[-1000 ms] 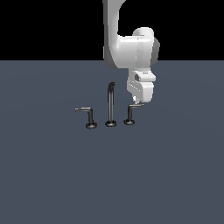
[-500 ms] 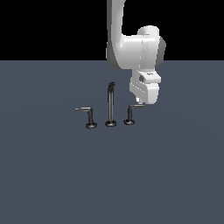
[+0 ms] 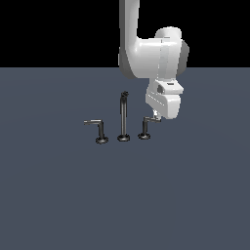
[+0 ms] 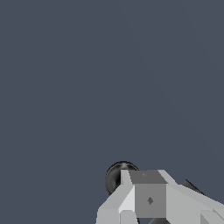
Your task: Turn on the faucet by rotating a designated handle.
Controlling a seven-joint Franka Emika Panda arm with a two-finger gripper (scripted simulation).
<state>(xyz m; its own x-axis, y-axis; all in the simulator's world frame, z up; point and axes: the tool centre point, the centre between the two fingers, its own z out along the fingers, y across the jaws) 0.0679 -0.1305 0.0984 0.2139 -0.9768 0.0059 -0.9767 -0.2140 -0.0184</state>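
The faucet stands on the grey floor in the exterior view. Its tall thin spout (image 3: 123, 117) is in the middle. The bigger handle (image 3: 100, 130) with the longer lever stands at the exterior view's left. The designated handle (image 3: 145, 127), smaller with a short pale lever, stands at the right. My gripper (image 3: 156, 116) hangs under the white wrist, shut and empty, with its tip at the outer end of that lever. In the wrist view the grey fingers (image 4: 146, 188) sit together in front of a dark round faucet part (image 4: 114, 176). I cannot tell which piece it is.
The floor (image 3: 58, 195) is flat dark grey-blue all round the faucet. The white arm (image 3: 146, 53) comes down from above, behind the spout and the designated handle.
The wrist and gripper have shifted a little towards the exterior view's right, staying by the designated handle's lever. The spout and the bigger handle have not moved.
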